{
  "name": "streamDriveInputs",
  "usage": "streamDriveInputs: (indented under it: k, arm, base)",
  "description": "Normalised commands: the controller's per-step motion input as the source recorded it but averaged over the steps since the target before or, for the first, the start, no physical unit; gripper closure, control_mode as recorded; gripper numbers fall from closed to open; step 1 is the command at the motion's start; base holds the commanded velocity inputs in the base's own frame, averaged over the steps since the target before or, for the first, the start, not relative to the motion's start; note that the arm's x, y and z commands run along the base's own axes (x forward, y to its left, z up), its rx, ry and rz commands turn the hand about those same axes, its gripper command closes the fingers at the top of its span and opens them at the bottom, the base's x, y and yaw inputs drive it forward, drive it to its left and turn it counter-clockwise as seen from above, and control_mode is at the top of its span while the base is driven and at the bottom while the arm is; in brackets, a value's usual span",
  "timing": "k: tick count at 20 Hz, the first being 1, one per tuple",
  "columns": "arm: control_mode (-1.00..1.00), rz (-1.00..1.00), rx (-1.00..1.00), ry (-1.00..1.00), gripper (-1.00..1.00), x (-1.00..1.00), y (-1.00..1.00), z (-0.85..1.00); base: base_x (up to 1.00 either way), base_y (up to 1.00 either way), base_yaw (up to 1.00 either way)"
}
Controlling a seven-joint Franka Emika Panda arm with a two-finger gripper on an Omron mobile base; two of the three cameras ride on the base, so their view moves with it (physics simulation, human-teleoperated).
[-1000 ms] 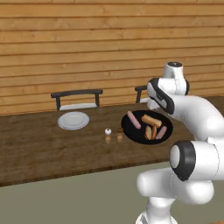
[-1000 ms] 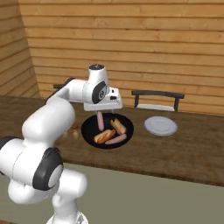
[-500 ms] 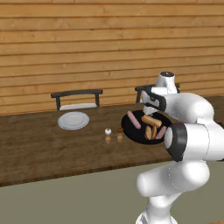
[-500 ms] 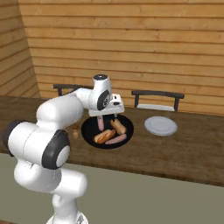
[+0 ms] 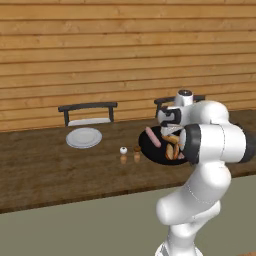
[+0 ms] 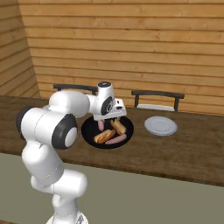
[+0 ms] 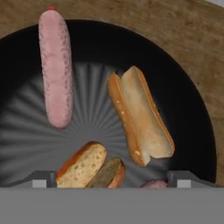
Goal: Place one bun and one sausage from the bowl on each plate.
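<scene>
Gripper (image 6: 112, 117) sits low over the black bowl (image 7: 192, 113) with its jaws spread wide and nothing between them, as far as I can see from the hand view. In that view I see a pink sausage (image 7: 56, 68) lying on the far left of the bowl, a split bun (image 7: 141, 114) to its right, and a second bun (image 7: 89, 166) near the finger tips; a bit of another sausage (image 7: 153, 184) peeks in at the bottom. From the left base view, one pale plate (image 5: 84, 137) lies on the wooden counter (image 5: 45, 170) well left of the bowl, with two small shakers (image 5: 130, 150) between. From the right base view, the other plate (image 6: 160, 125) lies right of the bowl.
</scene>
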Motion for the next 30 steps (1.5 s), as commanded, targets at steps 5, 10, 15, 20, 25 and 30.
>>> streamDriveInputs:
  k: [5,10,15,20,25,30]
  arm:
    - [-1.0,0.0,-0.05,0.0,-1.0,0.21,0.01,-0.3]
    - [-1.0,0.0,-0.05,0.0,-1.0,0.13,0.0,-0.21]
    - [-1.0,0.0,-0.04,0.0,-1.0,0.15,0.0,-0.15]
    - [-1.0,0.0,-0.03,-0.01,-1.0,0.3,0.04,-0.14]
    - [-1.0,0.0,-0.03,0.0,-1.0,0.33,0.03,-0.2]
    - [-1.0,0.0,-0.01,0.0,-1.0,0.23,0.0,-0.29]
  base:
    - [0.0,0.0,0.0]
    - [0.0,0.0,0.0]
    - [0.0,0.0,0.0]
    - [0.0,0.0,0.0]
    - [0.0,0.0,0.0]
    - [0.0,0.0,0.0]
